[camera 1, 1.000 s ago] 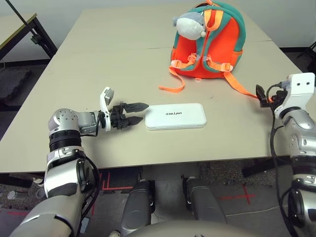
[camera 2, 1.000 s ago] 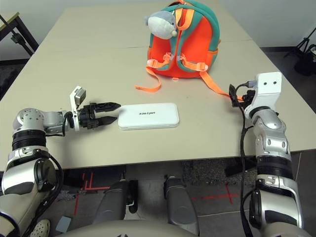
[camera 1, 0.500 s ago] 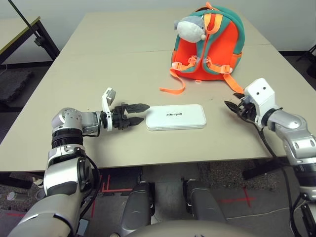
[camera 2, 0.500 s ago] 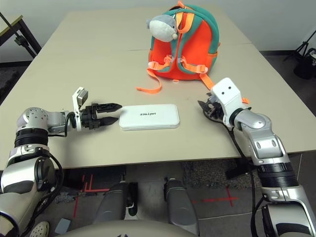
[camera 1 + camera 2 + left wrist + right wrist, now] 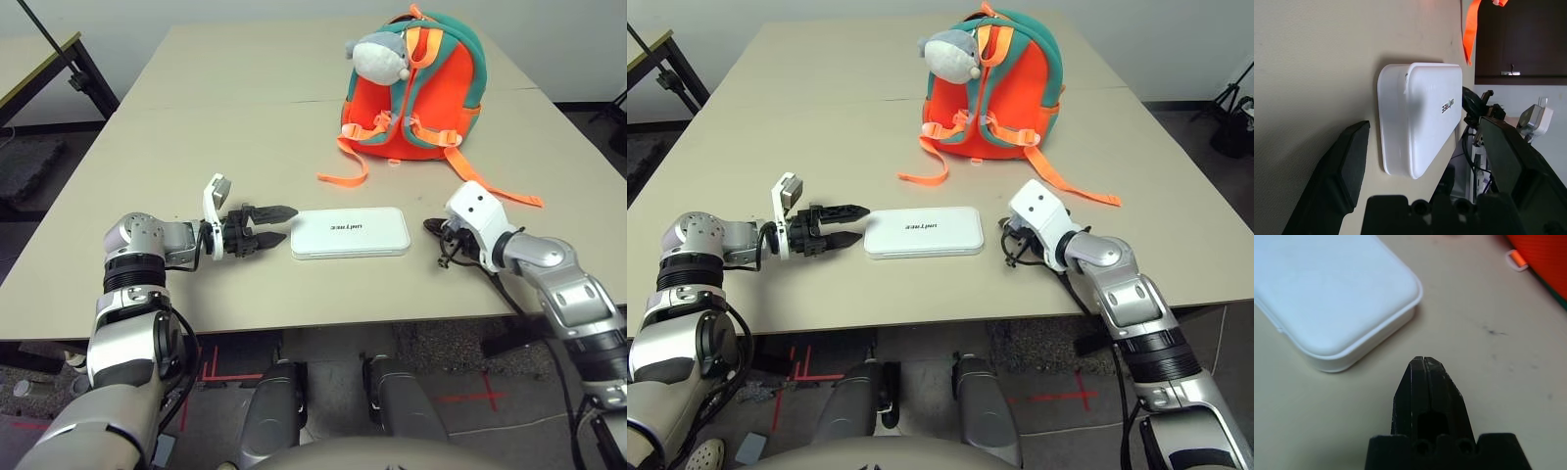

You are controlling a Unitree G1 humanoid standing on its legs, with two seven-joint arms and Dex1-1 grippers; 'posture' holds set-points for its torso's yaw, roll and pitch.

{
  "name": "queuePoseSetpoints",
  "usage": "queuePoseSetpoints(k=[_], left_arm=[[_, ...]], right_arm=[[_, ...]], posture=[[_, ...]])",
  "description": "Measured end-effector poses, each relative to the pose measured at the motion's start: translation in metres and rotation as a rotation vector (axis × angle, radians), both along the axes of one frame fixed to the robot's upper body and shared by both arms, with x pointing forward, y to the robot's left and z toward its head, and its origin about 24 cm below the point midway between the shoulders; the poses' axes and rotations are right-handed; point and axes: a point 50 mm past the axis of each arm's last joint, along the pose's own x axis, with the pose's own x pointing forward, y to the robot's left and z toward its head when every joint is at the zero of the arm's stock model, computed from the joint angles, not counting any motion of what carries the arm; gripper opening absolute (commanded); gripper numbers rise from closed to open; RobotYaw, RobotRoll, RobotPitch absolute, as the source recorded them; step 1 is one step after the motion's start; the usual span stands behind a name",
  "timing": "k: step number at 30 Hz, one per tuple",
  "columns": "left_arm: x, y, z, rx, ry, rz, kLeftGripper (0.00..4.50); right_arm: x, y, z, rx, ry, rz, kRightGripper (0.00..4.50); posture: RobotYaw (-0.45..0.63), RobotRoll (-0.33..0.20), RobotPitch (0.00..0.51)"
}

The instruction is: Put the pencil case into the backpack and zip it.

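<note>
surface: beige table (image 5: 196, 127) with a seam across it, dark floor beyond its edges.
pencil case: the white pencil case (image 5: 350, 232) lies flat near the front edge of the table, lid shut, grey lettering on top, between the two grippers.
backpack: the orange and teal backpack (image 5: 416, 83) stands upright farther back on the table, well apart from the case, its straps trailing toward the front; a grey plush toy (image 5: 377, 52) hangs at its top. whether its zip is open cannot be told.
step in hand: the pickup of the case looks to be the step under way; nothing is lifted yet and the case is not in the bag.
left gripper: the left gripper (image 5: 265, 225) lies low over the table, pointing at the case's left end, fingers spread wide, one to each side of that end's line, just short of the case and holding nothing.
right gripper: the right gripper (image 5: 1426, 377) points at the case's right end, fingers pressed together, empty, tip near the corner but apart from it.
next move: judged from this, the closed right tip could brace or nudge the case toward the spread left fingers, which must then close on its thin edge.
risk: the flat, smooth case may slide on the table instead of being caught.
</note>
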Motion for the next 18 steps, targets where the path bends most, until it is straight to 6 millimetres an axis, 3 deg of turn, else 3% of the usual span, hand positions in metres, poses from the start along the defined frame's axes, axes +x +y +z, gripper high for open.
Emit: queuePoseSetpoints(k=[18], left_arm=[[-0.001,0.0,0.002,0.022,-0.015,-0.01,4.5]], right_arm=[[0.003,0.045,-0.01,0.064,0.017,0.08,0.01]], posture=[[-0.17,0.0,0.122]])
